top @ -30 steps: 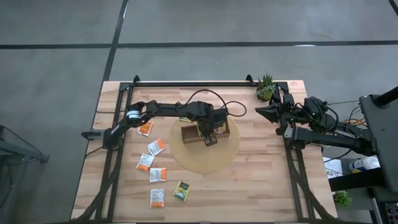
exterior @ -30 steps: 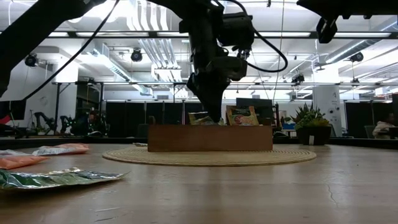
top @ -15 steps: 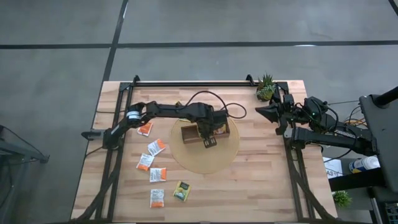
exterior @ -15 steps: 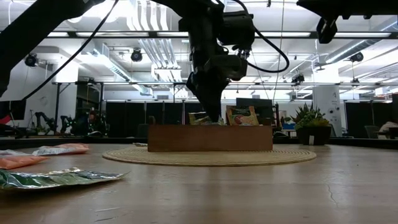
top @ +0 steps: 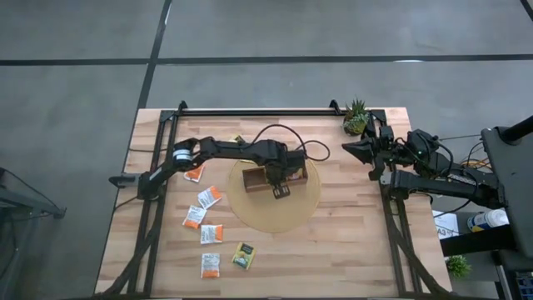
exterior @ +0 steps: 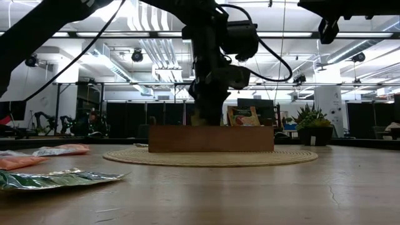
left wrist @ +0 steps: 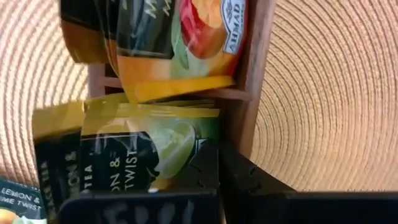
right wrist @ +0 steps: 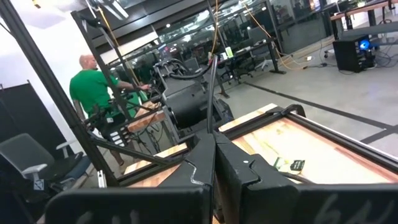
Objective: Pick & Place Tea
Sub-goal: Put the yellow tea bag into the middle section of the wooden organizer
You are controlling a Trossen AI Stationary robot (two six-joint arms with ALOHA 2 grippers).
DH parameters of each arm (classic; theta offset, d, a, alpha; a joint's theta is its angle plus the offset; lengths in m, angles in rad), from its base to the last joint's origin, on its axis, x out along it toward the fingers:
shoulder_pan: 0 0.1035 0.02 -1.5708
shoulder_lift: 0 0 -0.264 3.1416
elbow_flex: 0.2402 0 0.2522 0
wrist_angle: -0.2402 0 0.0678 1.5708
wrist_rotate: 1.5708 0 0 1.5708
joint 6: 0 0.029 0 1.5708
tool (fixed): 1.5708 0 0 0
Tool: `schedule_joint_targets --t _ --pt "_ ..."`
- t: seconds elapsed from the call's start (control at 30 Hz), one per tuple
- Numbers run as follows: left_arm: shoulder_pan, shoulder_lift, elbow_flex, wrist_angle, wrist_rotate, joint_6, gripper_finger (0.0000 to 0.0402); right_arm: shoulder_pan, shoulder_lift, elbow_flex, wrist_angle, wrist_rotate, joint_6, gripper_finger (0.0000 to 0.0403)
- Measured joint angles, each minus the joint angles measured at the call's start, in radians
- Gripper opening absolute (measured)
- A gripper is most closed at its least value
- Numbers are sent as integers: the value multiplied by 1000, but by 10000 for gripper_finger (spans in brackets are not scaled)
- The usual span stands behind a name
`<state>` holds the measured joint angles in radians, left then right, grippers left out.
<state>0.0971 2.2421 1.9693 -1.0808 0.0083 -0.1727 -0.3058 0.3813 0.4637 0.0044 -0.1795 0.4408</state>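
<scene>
On your left, loose tea sachets [top: 206, 226] lie scattered on the table [top: 350, 250], orange ones and a yellow-green one nearest the front edge. Moving right, your left gripper [top: 281, 185] reaches down into the wooden tray [top: 254, 182] on the round woven mat [top: 291, 212]; its fingers are pressed together on a yellow-green sachet [left wrist: 134, 149] in a compartment, beside an orange sachet [left wrist: 186, 43] in the next one. Further right, your right gripper [top: 350, 150] waits raised near the potted plant [top: 356, 117], fingers together and holding nothing.
</scene>
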Motion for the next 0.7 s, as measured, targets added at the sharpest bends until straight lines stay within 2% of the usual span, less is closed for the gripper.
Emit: schedule_joint_targets --t 0.4,0.7 --pt "-3 -2 -95 33 -35 -13 0 0 0 0 0 0 -6 8" --pt "-3 0 -12 14 -25 -31 0 0 1 0 0 -1 -5 8"
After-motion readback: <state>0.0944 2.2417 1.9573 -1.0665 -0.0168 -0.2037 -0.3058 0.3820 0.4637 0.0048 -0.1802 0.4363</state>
